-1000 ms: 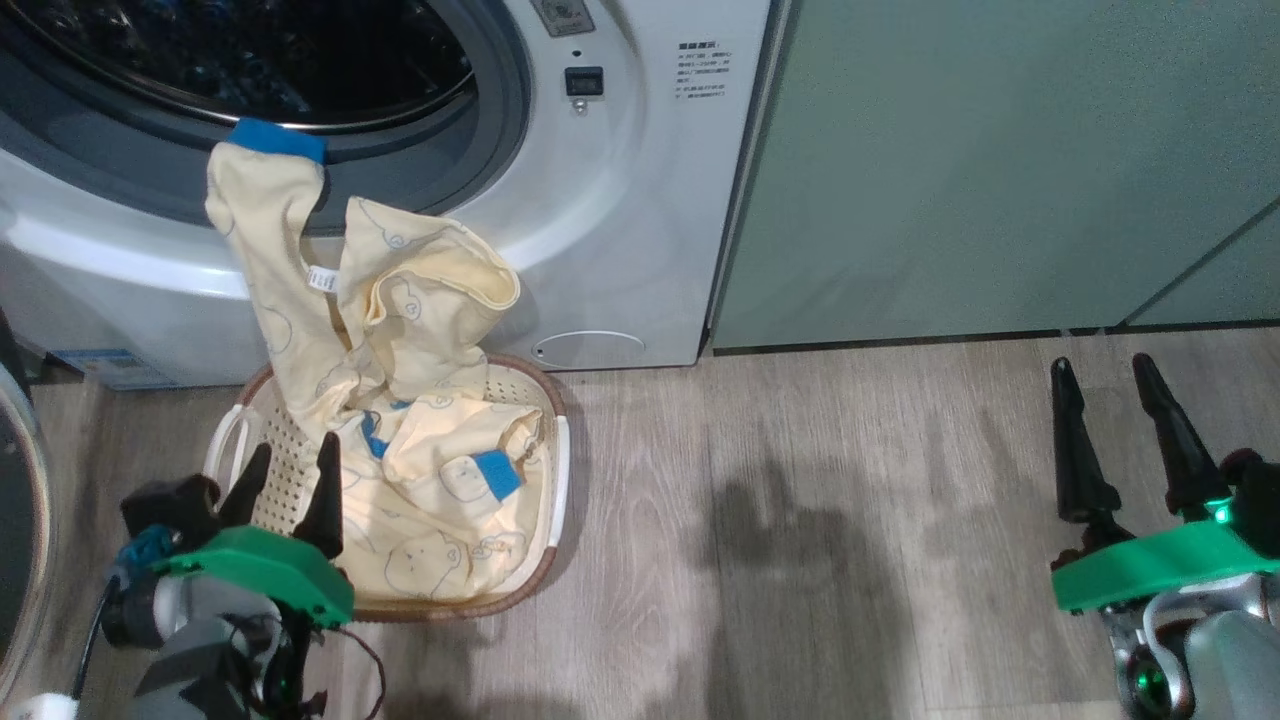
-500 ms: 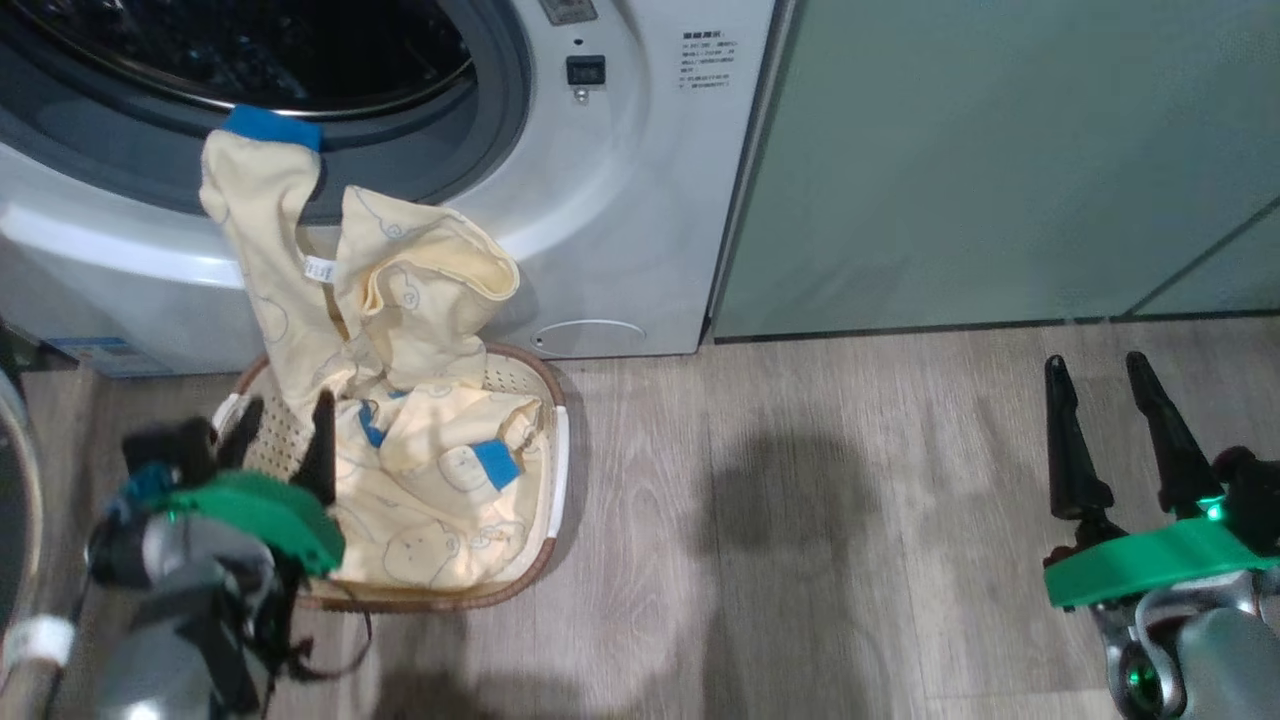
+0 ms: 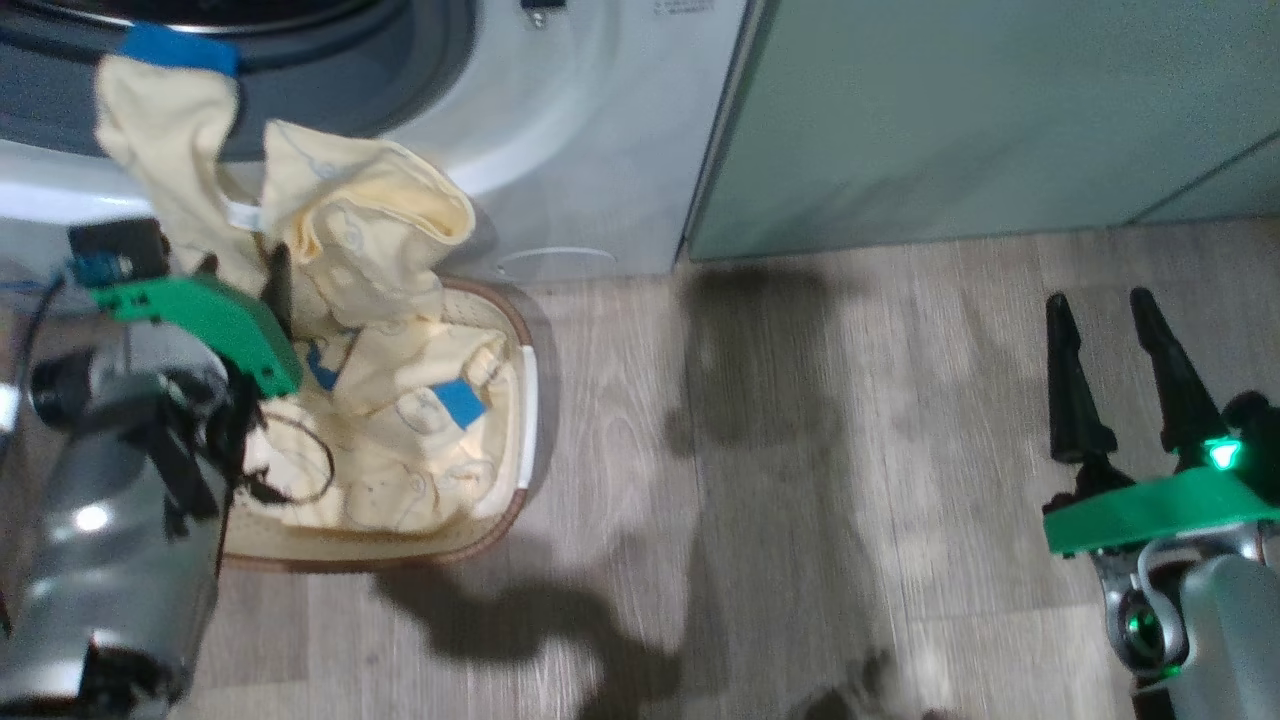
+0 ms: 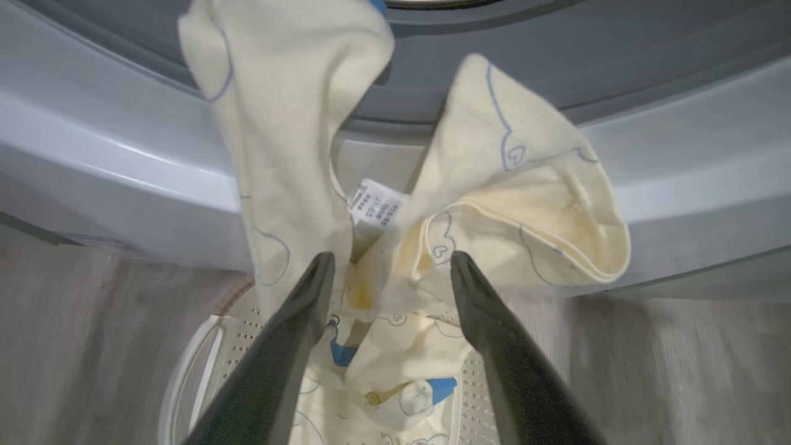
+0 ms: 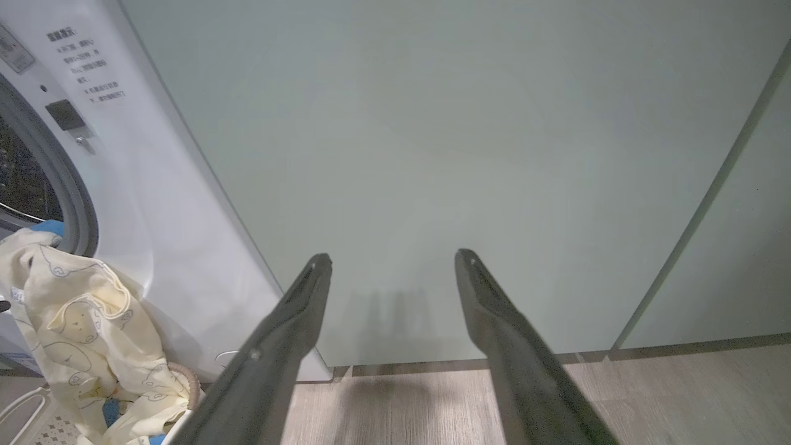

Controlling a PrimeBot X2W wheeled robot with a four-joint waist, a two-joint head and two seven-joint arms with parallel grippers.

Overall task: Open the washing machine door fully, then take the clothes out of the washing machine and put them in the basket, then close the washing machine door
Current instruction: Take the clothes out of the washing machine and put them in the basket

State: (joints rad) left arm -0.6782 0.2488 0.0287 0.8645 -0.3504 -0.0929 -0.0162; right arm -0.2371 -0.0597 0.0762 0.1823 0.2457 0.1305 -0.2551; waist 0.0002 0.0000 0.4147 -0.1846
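Left claw (image 4: 389, 262) moved against clothes (image 3: 370, 230), open, right claw (image 3: 1098, 298) open, one basket (image 3: 527, 400)

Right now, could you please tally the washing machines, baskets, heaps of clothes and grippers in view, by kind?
washing machine: 1
basket: 1
heap of pale-yellow clothes: 1, draped from the drum opening into the basket; separate garments cannot be counted
grippers: 2, the left gripper and the right gripper, both open
Total: 5
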